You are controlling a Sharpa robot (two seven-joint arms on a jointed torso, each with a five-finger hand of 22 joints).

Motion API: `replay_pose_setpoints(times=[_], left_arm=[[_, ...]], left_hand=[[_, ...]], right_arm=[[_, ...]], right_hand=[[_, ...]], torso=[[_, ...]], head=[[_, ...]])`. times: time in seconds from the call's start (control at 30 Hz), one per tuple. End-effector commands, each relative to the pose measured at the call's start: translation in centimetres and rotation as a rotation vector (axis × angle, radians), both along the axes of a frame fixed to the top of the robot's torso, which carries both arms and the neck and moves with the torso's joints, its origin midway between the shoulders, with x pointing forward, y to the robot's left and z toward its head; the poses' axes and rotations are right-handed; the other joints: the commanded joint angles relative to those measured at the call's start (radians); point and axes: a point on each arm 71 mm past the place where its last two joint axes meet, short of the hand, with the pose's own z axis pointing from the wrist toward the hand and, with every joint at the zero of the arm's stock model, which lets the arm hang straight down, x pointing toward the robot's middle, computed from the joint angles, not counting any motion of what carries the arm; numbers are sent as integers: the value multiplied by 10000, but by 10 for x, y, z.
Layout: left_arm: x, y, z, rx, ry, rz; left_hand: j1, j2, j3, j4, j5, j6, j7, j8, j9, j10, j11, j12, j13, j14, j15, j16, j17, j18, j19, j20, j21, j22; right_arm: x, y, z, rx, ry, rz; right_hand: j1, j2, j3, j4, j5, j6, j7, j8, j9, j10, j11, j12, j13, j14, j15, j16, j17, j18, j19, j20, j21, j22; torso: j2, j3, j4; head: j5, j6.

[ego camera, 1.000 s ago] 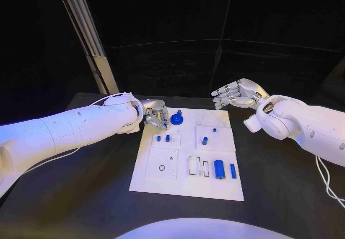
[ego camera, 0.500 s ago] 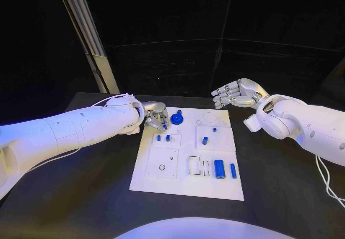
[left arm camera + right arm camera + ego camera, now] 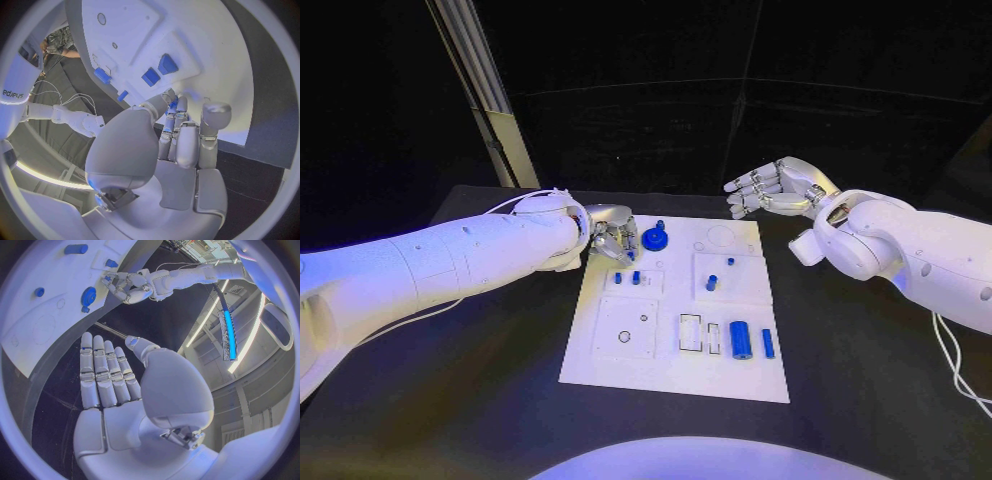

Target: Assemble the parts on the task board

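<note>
Two white arms reach over the black table [image 3: 459, 390], one hand each. The white task board [image 3: 678, 372] lies in the table's middle, its long axis running away from the robot. Eight blue parts are countable on it in the head view: a round disc [image 3: 655, 239] near the far edge, a small part just behind it, two small pegs [image 3: 627, 278] side by side, two more pegs [image 3: 720, 273] on the right-hand plate, and a thick cylinder [image 3: 740, 340] beside a thin cylinder [image 3: 767, 343]; both cylinders lie flat, lengthwise along the board. The left hand [image 3: 610, 237] hovers at the board's far left corner beside the disc, fingers curled inward; whether it holds anything I cannot tell. The right hand [image 3: 770, 187] hangs beyond the board's far right corner, fingers straight, side by side and empty. Compared with a second ago, the left hand has crept slightly nearer the disc; the parts lie unchanged.
</note>
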Motion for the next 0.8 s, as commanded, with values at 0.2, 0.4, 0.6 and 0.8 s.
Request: replay_pose_setpoints(times=[0.2,0.4,0.6,0.8], left_arm=[[-2,-4,-1,-94,20,-107],[-2,-4,-3,122,280,-40],[-2,-3,-5,332,498,54],[-1,-3,-5,384,523,106]], left_hand=[[-95,-12,34,-31,-47,110,-17,-25,12,107,-11,-80,18,40,-35,-26,-14,-158,44,-40,81,29],[-180,-76,-12,-40,-53,28,-6,-117,-10,44,12,-176,6,27,-25,-41,-55,-153,20,-45,35,-5],[-259,-136,-94,-50,-60,-121,-1,-224,-31,-71,38,-230,12,4,-2,-59,-118,-143,-26,-34,-41,-63],[-307,-181,-198,-77,-65,-394,25,-382,-53,-220,73,-189,48,-26,25,-69,-179,-129,-87,-14,-129,-126]], right_arm=[[0,2,2,67,-33,96],[0,1,1,62,-21,99],[0,2,1,62,-16,105],[0,2,1,62,-14,106]], right_hand=[[-22,-3,17,-54,13,-95,26,-15,7,-90,7,39,-5,-40,2,-49,-11,7,9,79,-35,-11],[-22,-3,17,-54,13,-95,26,-15,7,-90,7,39,-5,-40,2,-49,-11,7,9,79,-35,-11],[-22,-3,17,-54,13,-95,26,-15,7,-90,7,39,-5,-40,2,-49,-11,7,9,79,-35,-11],[-35,-7,14,-60,30,-100,29,-15,7,-96,11,40,-5,-48,6,-49,-11,7,14,82,-49,-20]], torso=[[6,0,-11],[-2,2,1],[2,1,1],[3,3,-15]], head=[[-18,0],[-27,-20],[-35,-25],[-36,-18]])
